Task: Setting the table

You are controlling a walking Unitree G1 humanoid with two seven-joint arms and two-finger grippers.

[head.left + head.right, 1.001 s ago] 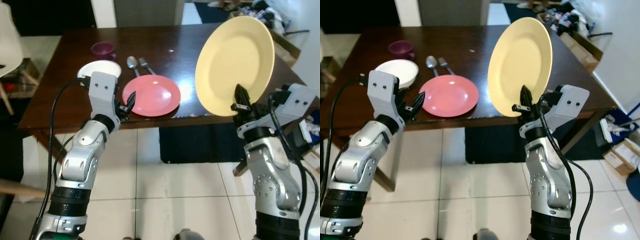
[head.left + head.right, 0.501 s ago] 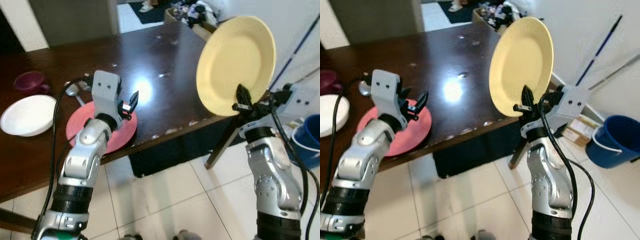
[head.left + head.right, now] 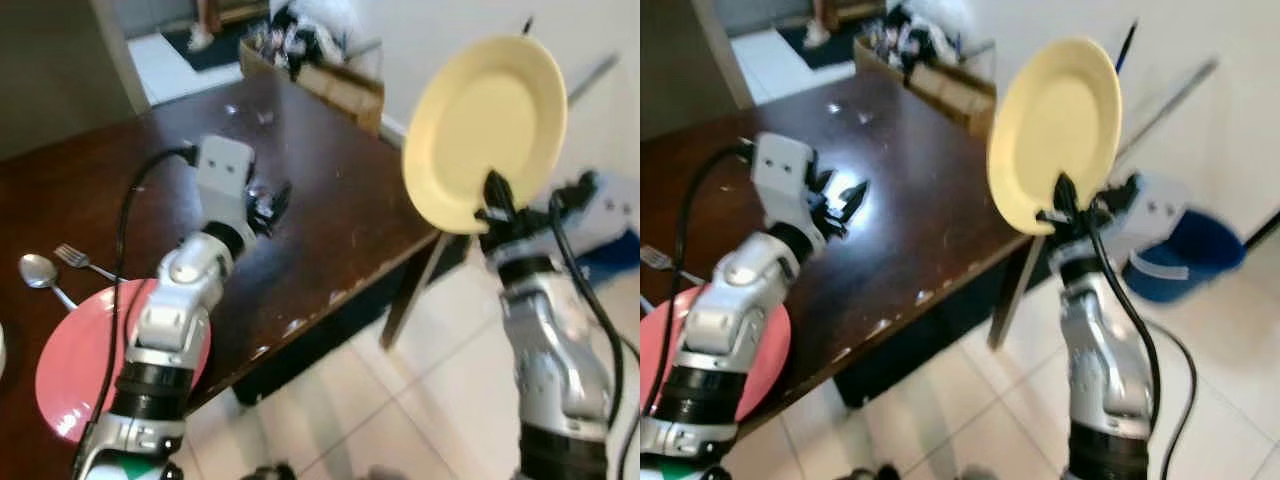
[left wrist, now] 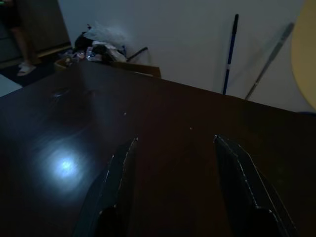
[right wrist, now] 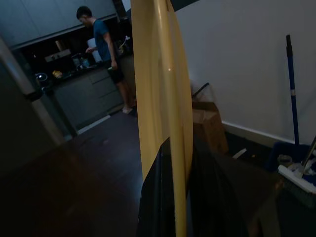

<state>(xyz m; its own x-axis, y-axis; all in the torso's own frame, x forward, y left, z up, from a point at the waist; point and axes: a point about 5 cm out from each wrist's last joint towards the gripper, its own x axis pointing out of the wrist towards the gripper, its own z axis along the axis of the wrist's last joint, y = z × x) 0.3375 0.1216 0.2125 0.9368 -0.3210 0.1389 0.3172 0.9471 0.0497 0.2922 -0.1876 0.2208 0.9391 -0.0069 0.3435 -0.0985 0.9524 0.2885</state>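
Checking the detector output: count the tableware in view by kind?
Plates: 2, the yellow plate in the right claw and the pink plate on the table
Spoons: 1, spoon
Forks: 1, fork
Total: 4

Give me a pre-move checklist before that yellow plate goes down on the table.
1. Grip on plate: ok. The right gripper is shut on the lower rim of the yellow plate, one finger on each face.
2. Plate over table: not ok. It is held upright, off the table's corner.
3. Landing spot: ok. The dark surface near that corner looks bare.
4. Left gripper: ok. Open, holding nothing, above the tabletop.
5. Other setting: ok. The pink plate, spoon and fork lie far off to the robot's left.
6. Person in the background: cannot tell if approaching.
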